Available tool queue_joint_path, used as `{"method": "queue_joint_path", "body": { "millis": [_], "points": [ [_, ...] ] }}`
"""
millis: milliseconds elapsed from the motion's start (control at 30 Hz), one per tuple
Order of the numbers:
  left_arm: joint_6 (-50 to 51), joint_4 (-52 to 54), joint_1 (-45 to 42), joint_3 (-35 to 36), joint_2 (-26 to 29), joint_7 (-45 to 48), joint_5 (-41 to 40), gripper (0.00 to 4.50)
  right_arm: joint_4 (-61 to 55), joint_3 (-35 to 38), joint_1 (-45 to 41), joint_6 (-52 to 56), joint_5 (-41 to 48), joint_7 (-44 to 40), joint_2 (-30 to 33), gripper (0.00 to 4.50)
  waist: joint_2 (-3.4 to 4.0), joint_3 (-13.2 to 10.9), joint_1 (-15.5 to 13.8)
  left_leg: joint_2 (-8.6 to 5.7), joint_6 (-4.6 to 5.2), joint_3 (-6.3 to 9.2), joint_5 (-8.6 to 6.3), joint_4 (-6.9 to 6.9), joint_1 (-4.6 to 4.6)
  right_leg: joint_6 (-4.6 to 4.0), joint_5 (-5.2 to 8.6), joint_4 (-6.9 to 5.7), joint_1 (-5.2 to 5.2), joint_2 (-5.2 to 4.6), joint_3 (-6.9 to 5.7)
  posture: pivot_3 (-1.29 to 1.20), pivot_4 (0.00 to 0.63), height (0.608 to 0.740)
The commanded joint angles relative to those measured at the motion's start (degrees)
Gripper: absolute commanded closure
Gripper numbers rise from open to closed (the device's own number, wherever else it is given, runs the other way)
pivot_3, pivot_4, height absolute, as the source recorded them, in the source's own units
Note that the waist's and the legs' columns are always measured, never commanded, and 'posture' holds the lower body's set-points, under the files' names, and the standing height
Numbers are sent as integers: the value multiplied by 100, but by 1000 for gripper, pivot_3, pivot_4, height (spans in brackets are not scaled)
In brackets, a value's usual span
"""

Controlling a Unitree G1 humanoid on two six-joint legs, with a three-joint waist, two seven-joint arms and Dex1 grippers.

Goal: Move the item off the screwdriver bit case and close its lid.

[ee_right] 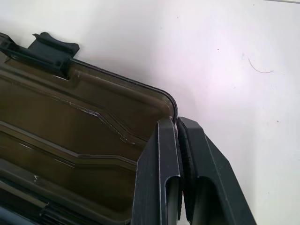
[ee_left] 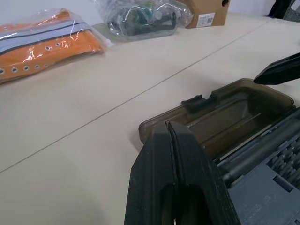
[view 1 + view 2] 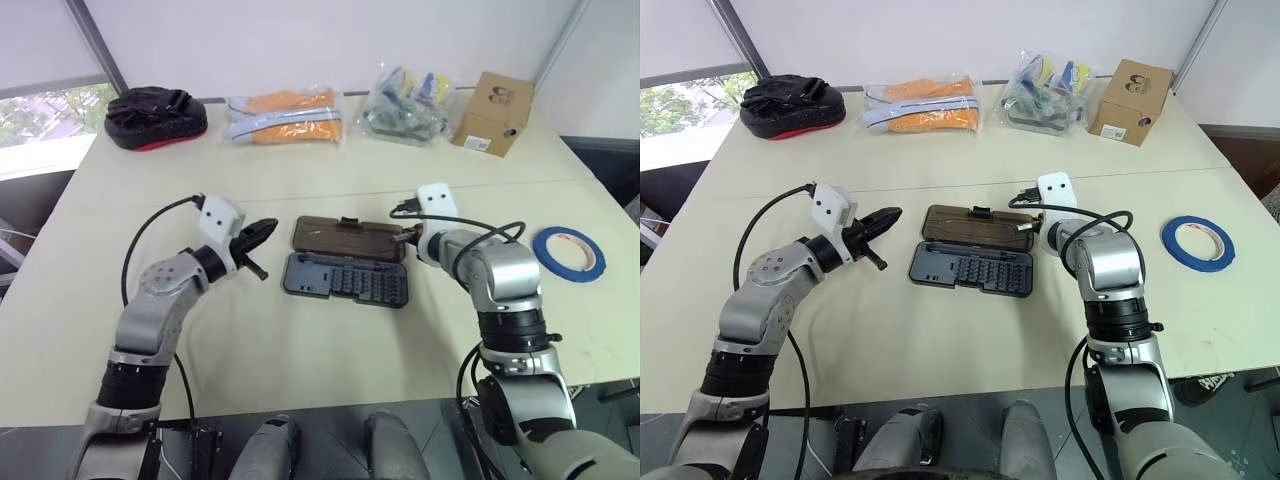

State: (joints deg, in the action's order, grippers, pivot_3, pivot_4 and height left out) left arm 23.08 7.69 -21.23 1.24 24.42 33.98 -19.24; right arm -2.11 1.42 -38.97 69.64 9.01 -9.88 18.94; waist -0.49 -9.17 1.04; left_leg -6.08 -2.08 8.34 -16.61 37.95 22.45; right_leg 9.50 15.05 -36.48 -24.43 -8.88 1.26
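Right gripper [image 1: 180,140] pinched on lid [image 3: 350,238] corner | case [image 3: 346,279] open flat mid-table; blue tape [image 3: 568,250] already aside, far right | swing lid over hinge steadily, press latch.

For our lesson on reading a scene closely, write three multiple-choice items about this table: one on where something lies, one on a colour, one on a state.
1. Where does the roll of tape lie?
A. on the case
B. on the table to the right of the right arm
C. inside the cardboard box

2. What colour is the tape?
A. blue
B. red
C. green

3. How is the screwdriver bit case?
A. latched shut
B. lying open, lid flat
C. standing on edge

Answers: 1 B, it rests alone on the table; 2 A, a blue ring; 3 B, the bit rows are exposed and the brown lid lies beside the tray.
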Motion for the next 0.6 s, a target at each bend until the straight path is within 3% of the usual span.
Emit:
{"method": "queue_joint_path", "body": {
  "millis": [33,267,367,533,600],
  "points": [
    [-82,236,-66,154,55,-46,-7,4500,42,-124,25,187,0,-53,-23,4446,0,0,3,0,0,0,0,0,0,0,0,0,0,0,0,0,150,740],
    [-77,242,-64,144,47,-85,-10,4500,162,-253,-57,214,53,-167,-58,4446,0,0,8,0,0,0,0,-1,0,0,0,0,-1,1,0,0,150,740],
    [-81,221,-74,150,53,-87,-11,4500,278,-290,-133,165,43,-184,-119,3676,0,0,13,1,0,0,0,-2,-1,0,0,0,-1,2,0,0,150,740],
    [-83,234,-64,138,60,-89,-7,4500,722,-368,-336,-129,-167,-81,-131,1080,0,0,16,1,0,0,0,-3,-1,0,0,0,-2,2,0,0,150,740],
    [-80,248,-58,132,60,-89,-9,4500,861,-333,-374,-230,-198,-75,-140,237,0,0,15,1,0,0,0,-3,-1,0,0,0,-2,1,0,0,150,740]
  ]
}}
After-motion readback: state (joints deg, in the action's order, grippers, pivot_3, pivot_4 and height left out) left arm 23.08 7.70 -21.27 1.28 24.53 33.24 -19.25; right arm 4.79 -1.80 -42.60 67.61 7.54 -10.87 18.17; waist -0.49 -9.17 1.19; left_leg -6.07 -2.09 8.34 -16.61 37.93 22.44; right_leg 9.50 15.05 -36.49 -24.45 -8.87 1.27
